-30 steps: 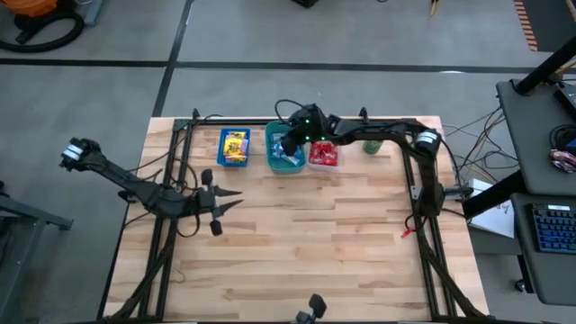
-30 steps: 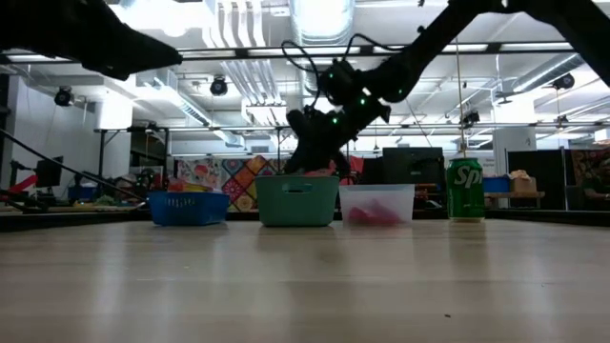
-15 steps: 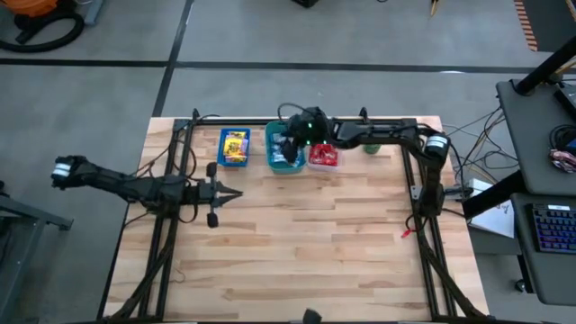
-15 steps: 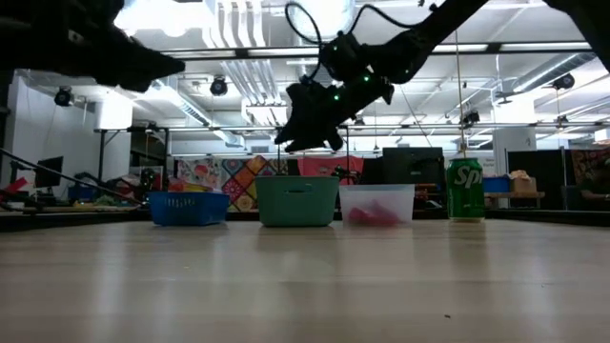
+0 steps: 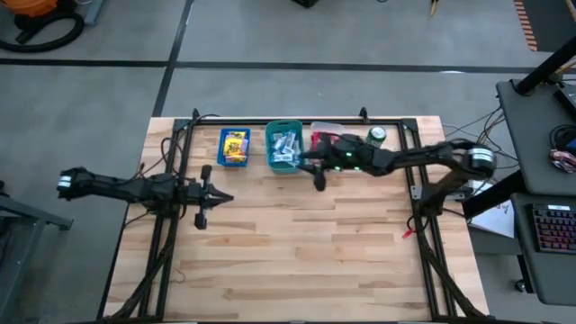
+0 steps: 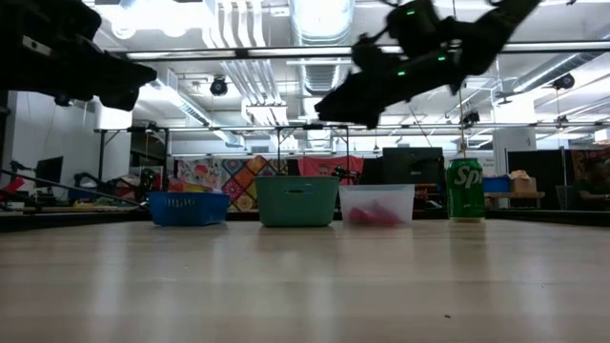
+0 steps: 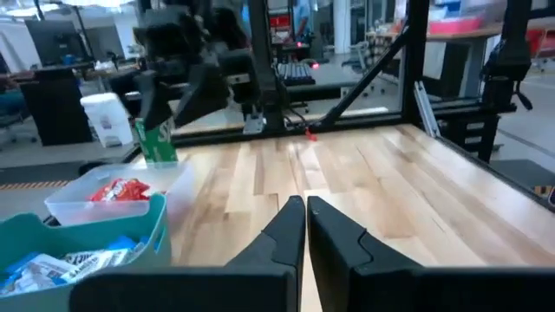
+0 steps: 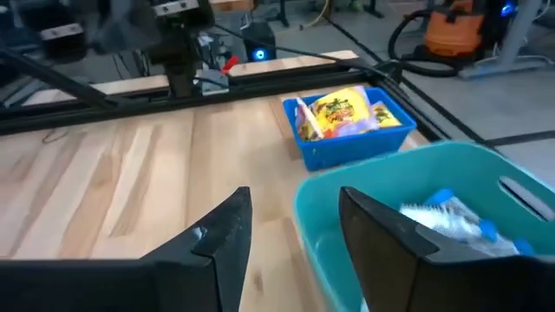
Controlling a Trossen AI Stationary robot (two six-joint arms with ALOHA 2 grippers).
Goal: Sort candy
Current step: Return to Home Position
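Three bins stand in a row along the far edge. The blue bin holds yellow candy. The teal bin holds light blue-white candy. The clear bin holds red candy. My right gripper hangs open and empty, high over the table just near of the teal bin. My left gripper is shut and empty, raised over the table's left part, pointing toward the right.
A green soda can stands right of the clear bin at the far edge. A black frame runs along the table's left, far and right sides. Bare wood fills the middle and near part.
My right gripper has risen out of the teal bin and drawn back toward the table's right and near side, now hanging higher, beside the bin instead of over it. My left arm has stretched out flatter; its gripper stayed over the table's left part.
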